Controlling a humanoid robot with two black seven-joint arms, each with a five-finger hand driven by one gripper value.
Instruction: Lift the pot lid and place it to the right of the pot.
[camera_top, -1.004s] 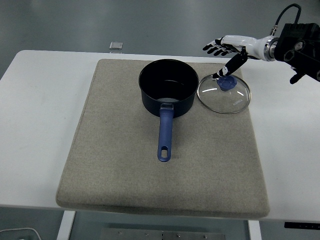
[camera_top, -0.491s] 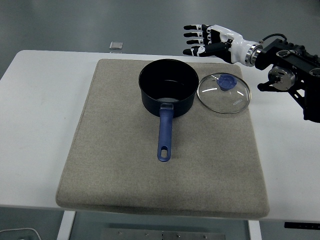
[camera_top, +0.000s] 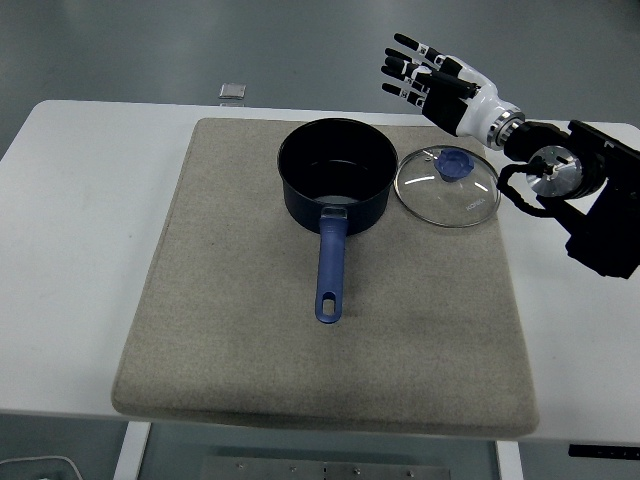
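Observation:
A dark blue pot (camera_top: 336, 174) with a blue handle stands open on the grey mat (camera_top: 250, 330), handle pointing toward me. The glass lid (camera_top: 448, 188) with a blue knob lies flat on the mat just right of the pot. My right hand (camera_top: 432, 80) is raised above the table behind the lid, fingers spread, holding nothing. My left arm is out of view.
A small grey square object (camera_top: 232, 92) lies at the table's far edge, left of the pot. The white table (camera_top: 80, 220) shows around the mat on both sides.
My right hand has let go of the lid knob, lifted away from it, and turned so its spread fingers point up and to the left. The lid and pot have not moved.

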